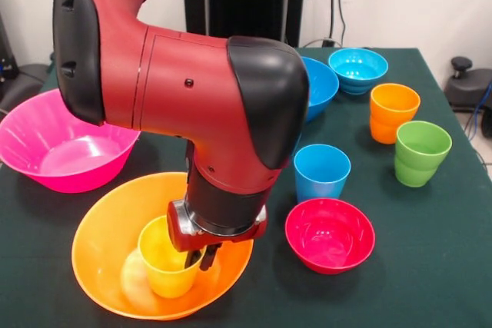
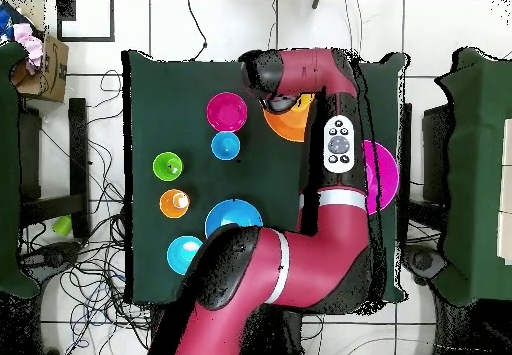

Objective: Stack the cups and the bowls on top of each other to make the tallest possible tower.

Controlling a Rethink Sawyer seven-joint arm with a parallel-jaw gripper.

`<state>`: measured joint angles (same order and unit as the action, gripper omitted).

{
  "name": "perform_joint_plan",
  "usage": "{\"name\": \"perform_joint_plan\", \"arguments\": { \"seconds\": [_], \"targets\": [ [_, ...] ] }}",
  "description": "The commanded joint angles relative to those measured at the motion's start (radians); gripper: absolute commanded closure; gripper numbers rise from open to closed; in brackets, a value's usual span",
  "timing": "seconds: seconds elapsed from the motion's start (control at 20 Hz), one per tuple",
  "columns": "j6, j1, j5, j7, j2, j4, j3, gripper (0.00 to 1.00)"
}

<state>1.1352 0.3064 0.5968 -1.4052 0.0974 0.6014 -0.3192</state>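
The gripper (image 1: 204, 255) is down inside the large orange bowl (image 1: 100, 243), right at the rim of the yellow cup (image 1: 164, 260), which stands upright in that bowl; its dark fingers are mostly hidden behind the wrist and the cup, so I cannot tell whether they are apart or clamped on the cup's wall. The large pink bowl (image 1: 46, 144) sits by itself on the green table (image 1: 430, 251), just beside the orange bowl. The small red bowl (image 1: 330, 234) lies on the orange bowl's other side, with the light-blue cup (image 1: 321, 170) just behind it. The orange cup (image 1: 393, 111) and green cup (image 1: 420, 151) stand close together near the table's edge. The small cyan bowl (image 1: 358, 69) and the medium blue bowl (image 1: 319, 86) sit at the far side, the latter partly hidden by the arm (image 1: 192, 90). Nothing is stacked beyond the cup in the bowl
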Motion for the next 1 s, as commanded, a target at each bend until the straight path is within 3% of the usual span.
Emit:
{"name": "perform_joint_plan", "arguments": {
  "seconds": [0.05, 0.35, 1.0],
  "targets": [
    [-0.063, 0.029, 0.033, 0.363, -0.03, 0.186, -0.035, 1.0],
    [-0.091, 0.063, 0.04, 0.365, 0.018, 0.285, -0.02, 1.0],
    [-0.022, 0.042, 0.049, 0.372, -0.038, 0.2, -0.05, 1.0]
  ]
}}
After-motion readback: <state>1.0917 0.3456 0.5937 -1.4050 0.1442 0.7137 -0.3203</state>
